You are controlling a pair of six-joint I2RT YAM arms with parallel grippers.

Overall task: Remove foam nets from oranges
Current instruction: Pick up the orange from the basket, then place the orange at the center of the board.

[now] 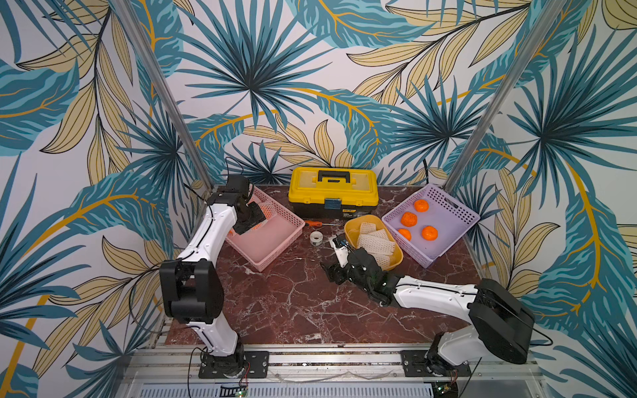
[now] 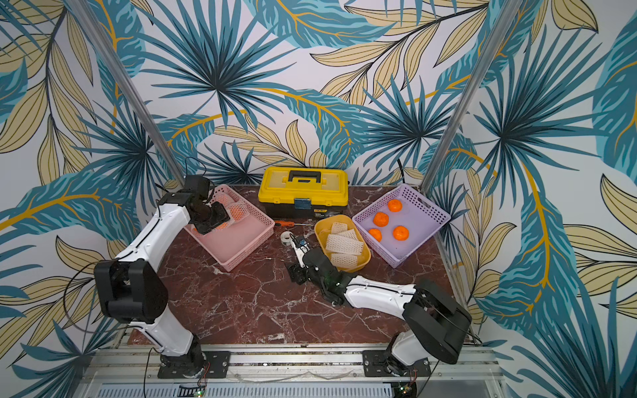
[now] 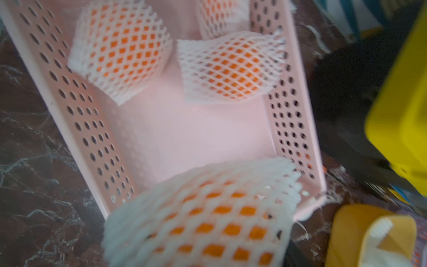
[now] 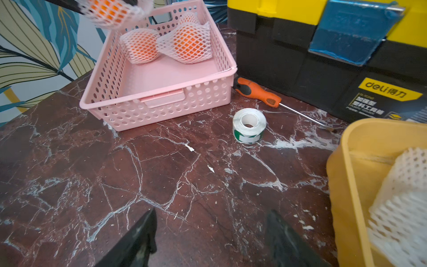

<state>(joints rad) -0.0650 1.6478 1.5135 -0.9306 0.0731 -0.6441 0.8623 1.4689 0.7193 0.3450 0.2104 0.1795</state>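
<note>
Left gripper [image 1: 254, 224] clamps netted orange [image 3: 203, 219] above pink basket [image 4: 161, 108]; right gripper [image 4: 210, 231] spread wide, empty, over marble tabletop [image 4: 150, 175]; leaf-wallpaper walls [image 1: 310, 69].

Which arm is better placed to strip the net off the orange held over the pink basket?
Right. The left gripper is busy gripping that netted orange above the pink basket; the right gripper hangs open and empty beside the yellow tray.

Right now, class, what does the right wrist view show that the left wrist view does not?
Only the right wrist view: the tape roll and the right gripper, open. Only the left wrist view: nothing of its own that I can tell, just closer looks. Both: the pink basket, the netted oranges in it, the lifted netted orange, the yellow tray, the toolbox.
</note>
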